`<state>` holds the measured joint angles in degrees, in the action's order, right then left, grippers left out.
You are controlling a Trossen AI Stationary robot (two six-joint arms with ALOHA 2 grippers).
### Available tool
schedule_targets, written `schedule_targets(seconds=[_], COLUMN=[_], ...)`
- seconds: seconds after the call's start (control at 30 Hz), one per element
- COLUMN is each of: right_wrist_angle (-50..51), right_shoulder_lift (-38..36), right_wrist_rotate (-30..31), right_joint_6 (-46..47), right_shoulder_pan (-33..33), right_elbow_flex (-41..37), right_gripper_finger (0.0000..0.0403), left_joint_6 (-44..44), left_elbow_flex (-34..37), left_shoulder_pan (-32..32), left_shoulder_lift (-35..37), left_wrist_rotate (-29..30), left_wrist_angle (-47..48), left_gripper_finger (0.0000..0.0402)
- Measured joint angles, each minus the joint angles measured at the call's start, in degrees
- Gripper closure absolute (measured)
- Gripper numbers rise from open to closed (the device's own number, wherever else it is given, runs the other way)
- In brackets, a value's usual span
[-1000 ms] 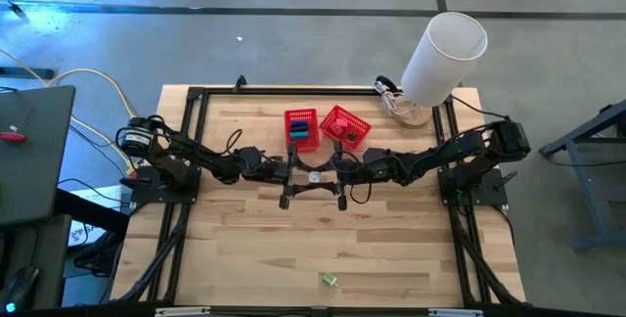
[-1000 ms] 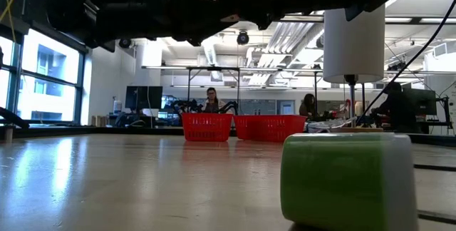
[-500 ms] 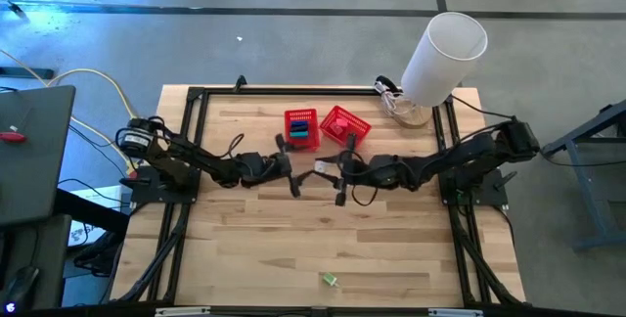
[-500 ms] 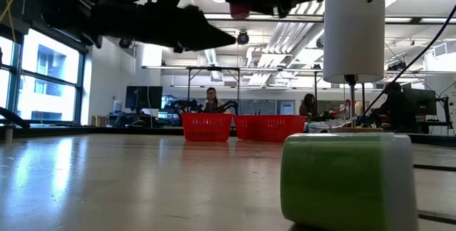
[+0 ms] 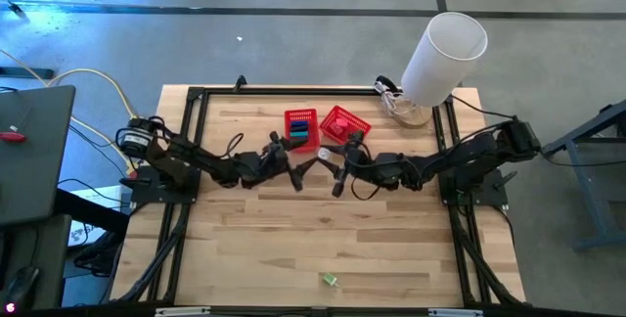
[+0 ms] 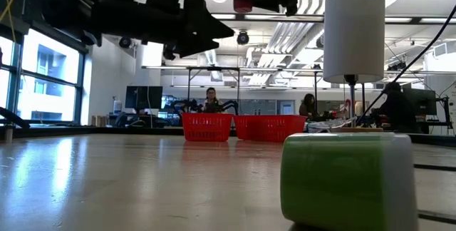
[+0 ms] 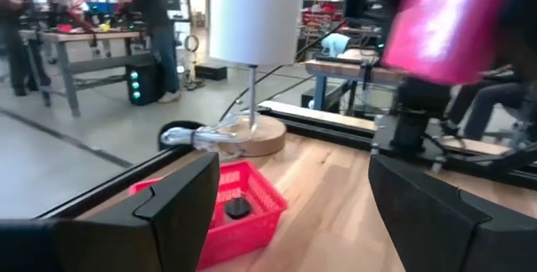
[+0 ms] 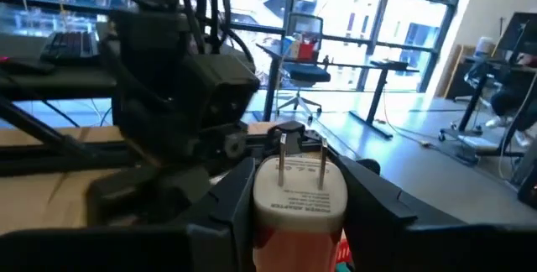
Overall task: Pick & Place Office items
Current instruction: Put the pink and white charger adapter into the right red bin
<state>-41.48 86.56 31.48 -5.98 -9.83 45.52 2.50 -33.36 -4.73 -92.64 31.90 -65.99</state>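
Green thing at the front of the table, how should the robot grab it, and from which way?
Probably by the middle of the green thing, from straight above, fingers closing on two opposite sides. It sits alone on the table, with a flat top and upright sides. The open left gripper is free; the right gripper holds a plug.

Counts, high view: 2 red mesh baskets (image 5: 302, 129) (image 5: 344, 124), side by side nr the table's far edge. 1 big white cylinder (image 5: 442, 58) on 1 round wooden base (image 5: 411, 113), far right corner. 2 dark arms, so 2 grippers: left gripper (image 5: 290, 165), right gripper (image 5: 344, 163). Office items: 1 green item (image 5: 329, 280) alone nr the front edge; 1 red-white plug (image 8: 299, 195) in the right gripper; blue and dark items (image 5: 302, 131) in the left basket, count unclear; pink items and 1 dark item (image 7: 237, 208) in the right basket.
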Motion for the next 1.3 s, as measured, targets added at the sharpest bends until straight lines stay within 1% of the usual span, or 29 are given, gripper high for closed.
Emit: schedule_targets(seconds=[0.17,0.27,0.33,0.43,0.53,0.63,0.87,1.03,1.1,1.3], right_wrist_angle=[-0.4,-0.4,-0.8,-0.6,0.1,0.7,2.0,3.5,3.5,2.5], right_shoulder_lift=[0.0,0.0,0.0,0.0,0.0,0.0,0.0,0.0,0.0,-0.1], right_wrist_rotate=[-0.1,-0.1,-0.1,-0.1,-0.4,-0.6,-0.8,-1.2,-1.3,-2.0], right_joint_6=[1.7,1.9,2.1,2.3,2.6,2.9,3.2,3.2,3.0,1.9], right_shoulder_pan=[0.8,1.0,1.3,1.4,1.6,1.6,1.6,1.6,1.6,1.6], right_elbow_flex=[0.0,0.0,0.0,0.0,0.0,0.0,0.0,0.1,0.1,0.1], right_gripper_finger=[0.0277,0.0277,0.0277,0.0277,0.0277,0.0277,0.0277,0.0277,0.0277,0.0277], left_joint_6=[-0.3,-1.7,-3.5,-9.1,-14.4,-16.2,-18.1,-20.3,-20.2,-16.4], left_elbow_flex=[-1.0,-3.2,-5.7,-9.3,-11.5,-11.9,-12.0,-12.0,-11.9,-12.1], left_shoulder_pan=[0.2,-0.7,-1.5,-3.1,-4.5,-4.8,-4.8,-5.2,-5.3,-4.8], left_shoulder_lift=[-0.2,-2.0,-4.3,-7.6,-9.3,-9.4,-9.4,-9.5,-9.5,-9.5], left_wrist_rotate=[0.1,0.4,0.9,5.5,10.4,11.8,13.2,13.9,13.3,10.1], left_wrist_angle=[0.3,0.6,0.8,0.8,-0.7,-2.9,-3.4,-6.4,-7.1,-7.1], left_gripper_finger=[0.0106,0.0106,0.0106,0.0106,0.0106,0.0106,0.0107,0.0107,0.0107,0.0107])
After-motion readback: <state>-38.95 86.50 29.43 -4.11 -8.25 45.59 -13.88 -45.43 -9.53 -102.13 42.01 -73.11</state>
